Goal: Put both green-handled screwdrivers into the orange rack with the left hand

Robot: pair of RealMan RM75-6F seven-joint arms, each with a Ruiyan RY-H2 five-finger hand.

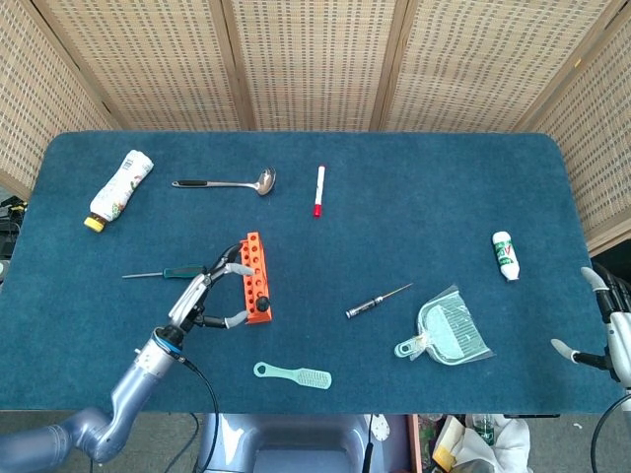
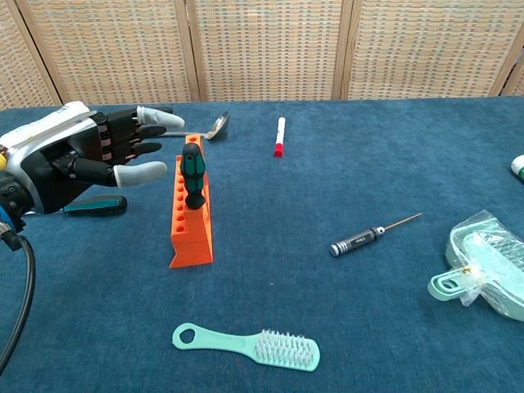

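Observation:
One green-handled screwdriver (image 2: 192,174) stands upright in a hole of the orange rack (image 2: 188,221), which also shows as the orange rack (image 1: 254,279) in the head view. My left hand (image 2: 78,160) is open just left of the rack, fingers spread and touching nothing. In the head view the left hand (image 1: 205,297) sits beside the rack's left side. The second green-handled screwdriver (image 2: 92,205) lies flat on the cloth behind that hand, seen as the second screwdriver (image 1: 168,273) in the head view. My right hand (image 1: 601,330) rests at the table's far right edge, fingers apart.
A black-handled screwdriver (image 2: 368,236) lies right of the rack, a mint brush (image 2: 250,344) in front of it. A ladle (image 1: 225,182), red-capped marker (image 1: 319,189), lying bottle (image 1: 118,189), small white bottle (image 1: 505,254) and mint dustpan (image 1: 449,333) are scattered on the blue cloth.

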